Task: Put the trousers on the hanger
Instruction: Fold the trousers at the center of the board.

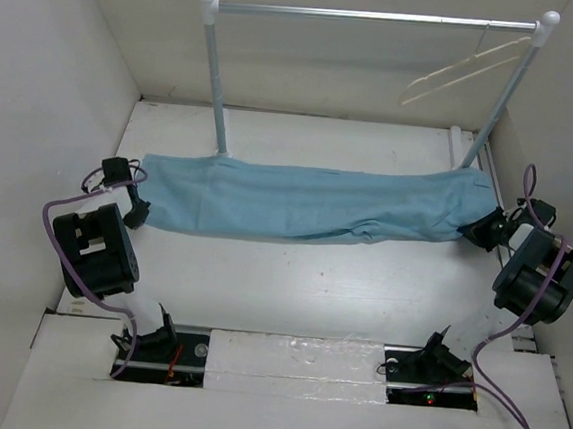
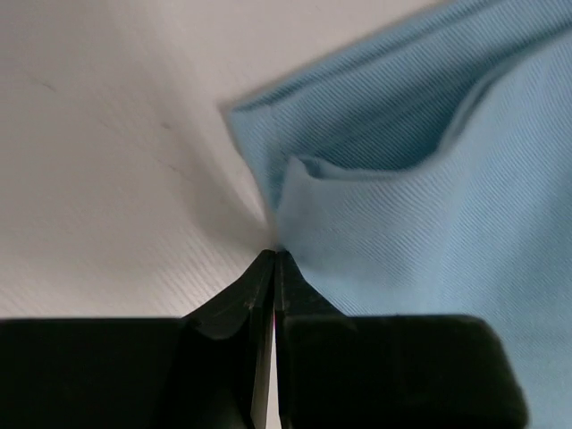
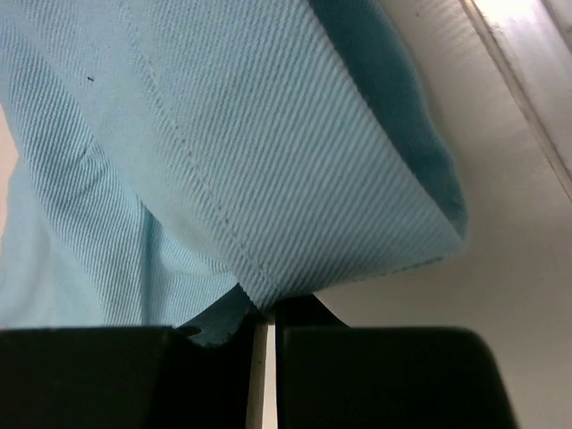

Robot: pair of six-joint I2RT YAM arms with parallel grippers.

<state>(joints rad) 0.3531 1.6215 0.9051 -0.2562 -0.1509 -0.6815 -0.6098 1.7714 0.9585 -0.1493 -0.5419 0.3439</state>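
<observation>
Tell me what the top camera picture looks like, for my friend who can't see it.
Light blue trousers lie stretched across a white table, the left gripper at one end and the right gripper at the other. Behind them a cream hanger hangs at the right end of a silver rail.

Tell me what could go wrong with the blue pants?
The left end effector is shut right at the edge of the trousers; it may hold almost nothing, so that end could slip.
The right end effector pinches only a hem fold, which might pull free.
The trousers lie close to the posts of the rail, so lifting could snag there.
</observation>
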